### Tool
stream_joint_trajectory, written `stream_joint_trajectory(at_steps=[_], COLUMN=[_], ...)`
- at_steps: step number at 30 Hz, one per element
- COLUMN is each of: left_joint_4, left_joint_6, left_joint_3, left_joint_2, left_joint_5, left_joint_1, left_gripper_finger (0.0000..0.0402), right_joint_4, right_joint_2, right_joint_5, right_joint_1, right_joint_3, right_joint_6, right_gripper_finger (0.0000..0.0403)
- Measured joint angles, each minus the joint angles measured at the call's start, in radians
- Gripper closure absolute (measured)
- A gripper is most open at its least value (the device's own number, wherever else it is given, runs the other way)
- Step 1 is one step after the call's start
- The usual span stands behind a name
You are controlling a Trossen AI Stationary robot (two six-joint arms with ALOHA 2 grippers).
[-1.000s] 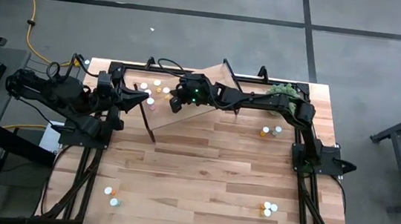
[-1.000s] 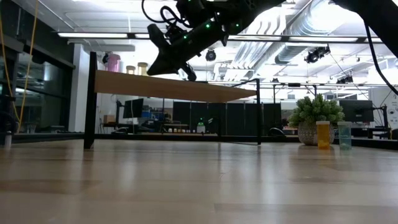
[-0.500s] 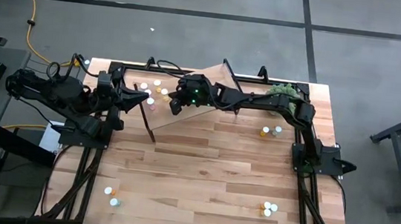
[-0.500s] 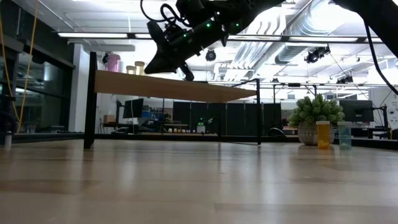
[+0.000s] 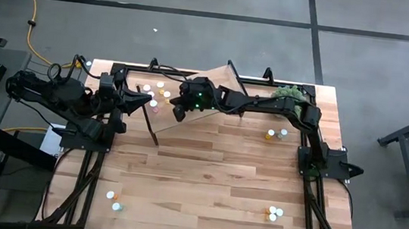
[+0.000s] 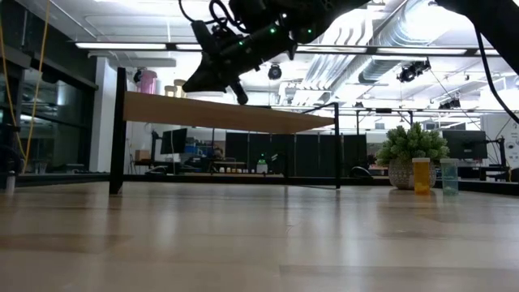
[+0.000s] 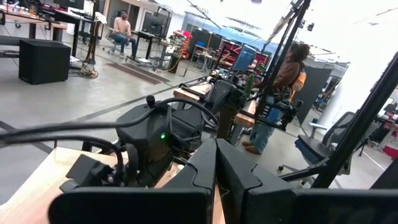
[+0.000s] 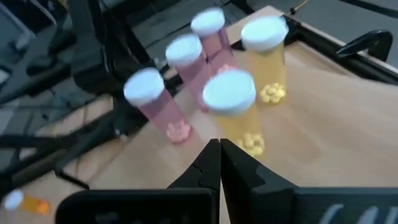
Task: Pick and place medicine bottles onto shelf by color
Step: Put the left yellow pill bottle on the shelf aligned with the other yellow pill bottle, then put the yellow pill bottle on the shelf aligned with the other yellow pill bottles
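Observation:
The shelf [image 5: 216, 76], a light-wood plank on black legs, stands at the table's far side. On its left end, three pink bottles [image 8: 153, 102] and two yellow bottles [image 8: 231, 106] stand upright with white caps. My right gripper [image 8: 219, 144] hovers shut just above the shelf, right beside them, with nothing between its fingers; the low view shows it [image 6: 195, 83] over the plank [image 6: 219, 113]. My left gripper [image 5: 149, 101] waits shut at the shelf's left end, held level.
An orange bottle [image 5: 269, 134] and a teal bottle [image 5: 282, 133] stand on the table at the right, near a green plant [image 5: 289, 93]. White-capped bottles stand near the front left [image 5: 111, 195] and front right [image 5: 272, 212]. People show in the room behind.
My right gripper has swung a little at its wrist above the shelf, toward the table's front edge, staying shut. The bottles and the shelf have kept their places.

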Motion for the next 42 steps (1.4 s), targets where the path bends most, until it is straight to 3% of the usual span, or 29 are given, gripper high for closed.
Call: stream_joint_trajectory(at_steps=[4, 8, 17, 24, 42], left_joint_4=[0.0, 0.0, 0.0, 0.0, 0.0], left_joint_6=[0.0, 0.0, -0.008, -0.001, 0.0], left_joint_3=[0.0, 0.0, 0.0, 0.001, 0.001], left_joint_2=[0.0, 0.0, 0.0, -0.001, -0.001], left_joint_5=[0.0, 0.0, -0.015, -0.034, -0.048], left_joint_1=[0.0, 0.0, 0.0, 0.0, 0.0], left_gripper_finger=[0.0401, 0.0401, 0.0401, 0.0401, 0.0401], right_joint_4=[-0.058, -0.081, 0.034, 0.043, 0.039], right_joint_2=[0.0, 0.0, 0.016, 0.075, 0.074], right_joint_5=[0.007, 0.097, 0.21, 0.181, 0.162], right_joint_1=[-0.003, -0.006, -0.006, -0.012, 0.002], right_joint_3=[0.0, 0.0, 0.0, 0.018, 0.021], right_joint_6=[-0.033, -0.035, -0.051, 0.005, 0.011], right_gripper_finger=[0.0403, 0.0403, 0.0403, 0.0403, 0.0403])
